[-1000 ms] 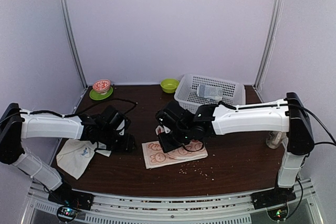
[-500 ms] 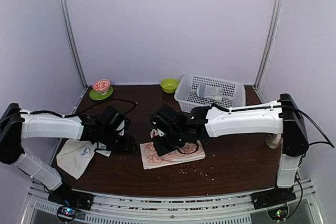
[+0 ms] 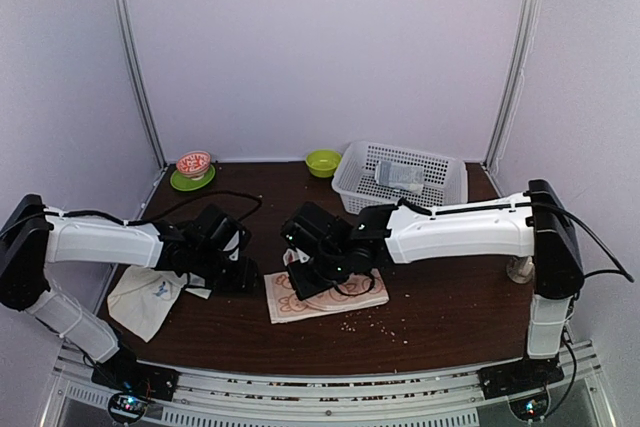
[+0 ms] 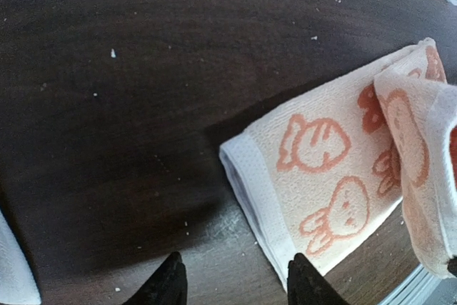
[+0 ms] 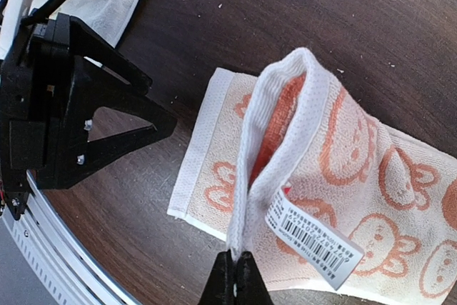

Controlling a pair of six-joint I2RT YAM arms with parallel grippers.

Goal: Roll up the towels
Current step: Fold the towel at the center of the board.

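Right gripper (image 5: 234,268): we see it pinched shut on a raised fold of the cream, orange-faced cloth towel (image 5: 357,162);
Left gripper (image 4: 235,280): half open, empty, beside that towel's corner on the dark wooden table (image 4: 143,69).

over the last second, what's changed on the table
The right gripper, shut on a raised fold of the cartoon towel, moved left toward the left gripper, dragging the towel slightly that way. Nothing was grabbed or released. The left gripper stays open by the towel's edge; the plain towel and basket are unmoved.
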